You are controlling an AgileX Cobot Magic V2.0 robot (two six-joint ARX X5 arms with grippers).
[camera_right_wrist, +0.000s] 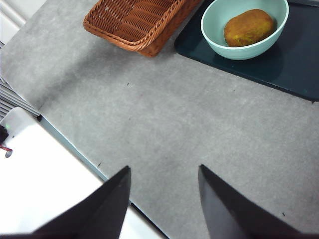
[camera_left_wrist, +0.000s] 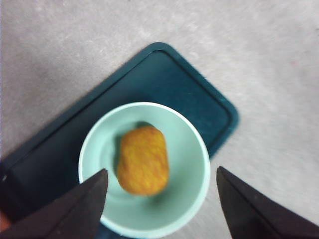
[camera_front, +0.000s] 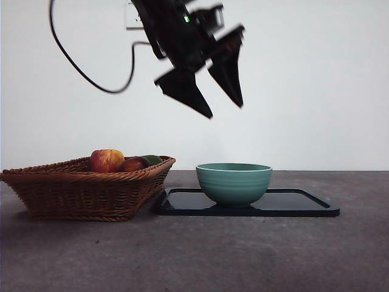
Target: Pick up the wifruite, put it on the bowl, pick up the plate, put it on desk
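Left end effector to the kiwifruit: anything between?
Nothing. Left wrist view shows open air between the left end effector and the kiwifruit in the bowl.

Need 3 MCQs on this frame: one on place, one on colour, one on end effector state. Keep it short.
1. Where is the wifruite?
A. in the basket
B. in the bowl
C. on the bare desk

2. What colour is the tray under the bowl?
A. dark, near black
B. white
C. red

3. The left end effector is:
A. shut on the wifruite
B. shut on the bowl's rim
C. open, holding nothing

Key: 1 B, both wrist views show the brown fruit lying inside the teal bowl. 2 A, the front view shows a dark glossy tray. 3 C, the left wrist view shows its jaws spread wide above the bowl, with nothing between them.
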